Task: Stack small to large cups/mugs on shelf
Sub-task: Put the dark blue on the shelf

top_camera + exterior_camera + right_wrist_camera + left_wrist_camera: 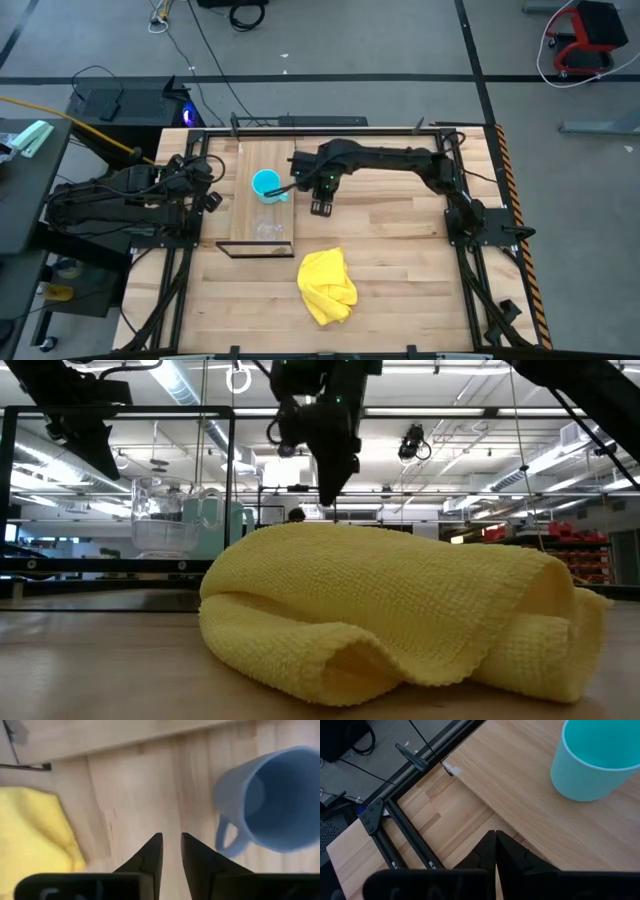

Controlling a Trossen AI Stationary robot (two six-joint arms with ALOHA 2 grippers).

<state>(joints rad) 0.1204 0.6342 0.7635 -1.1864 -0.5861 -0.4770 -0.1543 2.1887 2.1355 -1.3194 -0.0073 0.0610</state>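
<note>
The planked tabletop (pixel 400 230) sat inside a black frame, with cables and bare floor around it and a long hall of ceiling lights behind in the low view. On the pale shelf (pixel 245 215) we found the cyan mug (pixel 265 184) upright near its far-right part, and the clear cup (pixel 268 228) toward its near edge, apart from the mug. Nothing was nested yet, as far as we could see. The grey-blue mug (pixel 272 800) showed only in the right wrist view, upright on the tabletop off the shelf, its handle turned toward the right gripper (pixel 171 851); from above, the arm hid it.

So we judged the stacking barely begun: two vessels on the shelf, the largest still to be carried over.

The right gripper (pixel 321 205) hung just off the shelf's right edge, its jaws narrowly parted and holding nothing. The left gripper (pixel 495 849) waited at the shelf's left side, jaws pressed together, empty.

Room was tight where the right arm reached: the shelf's thin black rim lay close by, and the yellow cloth (pixel 327 285) lay on the near side. The tabletop's right half stood open.
</note>
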